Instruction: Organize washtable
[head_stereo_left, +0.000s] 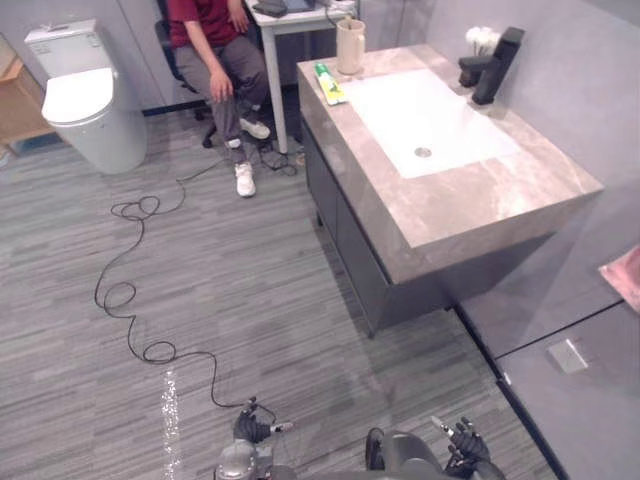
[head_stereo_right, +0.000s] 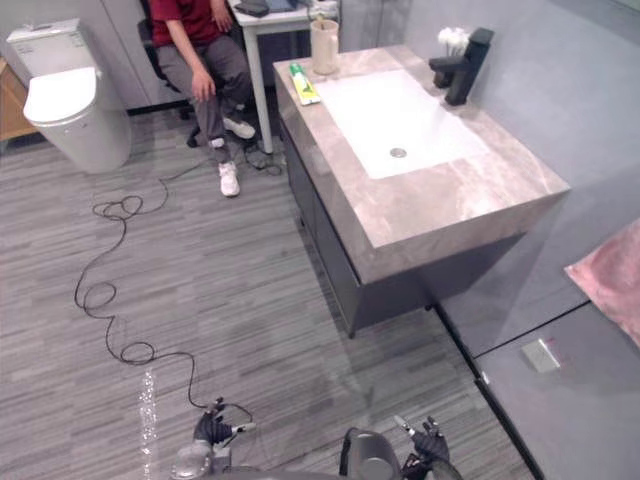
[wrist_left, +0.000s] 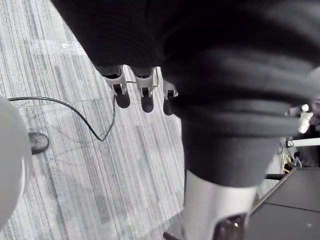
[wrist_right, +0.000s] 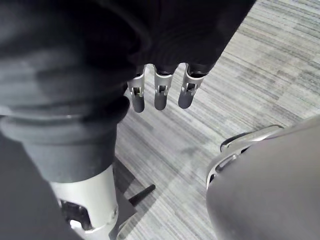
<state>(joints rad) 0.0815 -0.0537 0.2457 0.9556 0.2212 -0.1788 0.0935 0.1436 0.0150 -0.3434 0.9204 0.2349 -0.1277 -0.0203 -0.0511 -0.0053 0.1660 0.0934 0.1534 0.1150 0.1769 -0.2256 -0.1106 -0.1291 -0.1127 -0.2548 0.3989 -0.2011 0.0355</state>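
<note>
Silver fingers (wrist_right: 160, 91), dark tips; dark ribbed covers (wrist_right: 75, 55).

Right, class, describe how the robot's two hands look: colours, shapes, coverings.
The two match. The left hand and right hand each have slim silver fingers in a row, ending in dark rounded tips. A black ribbed cover, soft and bellows-like, wraps the back of each hand and its wrist.

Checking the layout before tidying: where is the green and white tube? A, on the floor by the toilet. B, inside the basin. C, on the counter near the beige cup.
C: the tube lies flat on the stone counter beside the white basin, close to the cup.
</note>
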